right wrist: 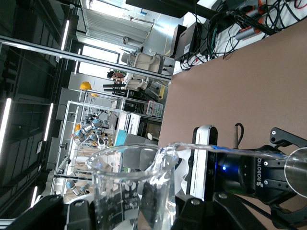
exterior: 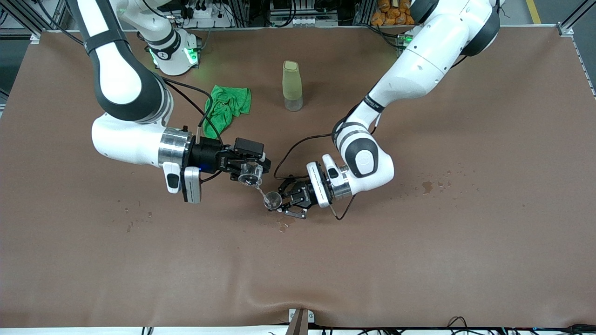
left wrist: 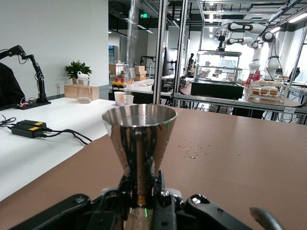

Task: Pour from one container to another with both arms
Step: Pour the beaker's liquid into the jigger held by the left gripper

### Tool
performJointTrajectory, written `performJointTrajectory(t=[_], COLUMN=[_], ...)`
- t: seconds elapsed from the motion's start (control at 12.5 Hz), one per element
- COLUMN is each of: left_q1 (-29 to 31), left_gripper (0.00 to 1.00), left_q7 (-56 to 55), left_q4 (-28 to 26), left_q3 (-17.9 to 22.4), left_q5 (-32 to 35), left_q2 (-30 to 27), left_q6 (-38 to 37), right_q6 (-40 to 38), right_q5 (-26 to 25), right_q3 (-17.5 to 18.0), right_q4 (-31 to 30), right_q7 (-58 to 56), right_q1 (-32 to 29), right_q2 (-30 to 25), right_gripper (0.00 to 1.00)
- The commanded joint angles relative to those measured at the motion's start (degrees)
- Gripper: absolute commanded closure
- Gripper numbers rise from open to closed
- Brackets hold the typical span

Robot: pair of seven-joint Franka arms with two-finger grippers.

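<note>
Left pincer clamps the shiny hourglass steel jigger upright to catch; at its eleven o'clock, right pincer grips the tiny clear glass cup tilted, liquid streaming down over the brown worktop.

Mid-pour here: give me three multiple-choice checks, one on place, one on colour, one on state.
1. What does the left claw hold?
A. jigger
B. bottle
C. cloth

2. What colour is the cloth?
A. red
B. green
C. blue

3. How is the glass in the right claw?
A. upright
B. lying on the table
C. tipped, pouring

Answers: 1 A, the fingers clamp the jigger at its waist. 2 B, it is plainly green. 3 C, a stream runs from its lip into the jigger.
</note>
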Motion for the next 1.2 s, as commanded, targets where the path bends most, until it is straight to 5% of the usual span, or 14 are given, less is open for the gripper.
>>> performJointTrajectory(t=[0.0,1.12], left_q1=[0.4,0.4], left_gripper=[1.0,1.0], left_q7=[0.1,0.4], left_q4=[-2.1,-2.1], left_q3=[-0.5,-0.5], left_q5=[-0.6,-0.7], left_q2=[-1.9,-1.8], left_q6=[0.0,0.0], right_q6=[0.0,-0.5], right_q5=[0.8,0.6], right_q3=[0.4,0.4], right_q4=[-0.8,-1.1], right_q7=[1.8,10.8], right_q1=[-0.4,-0.1], right_q2=[-1.2,-1.4], right_gripper=[1.0,1.0])
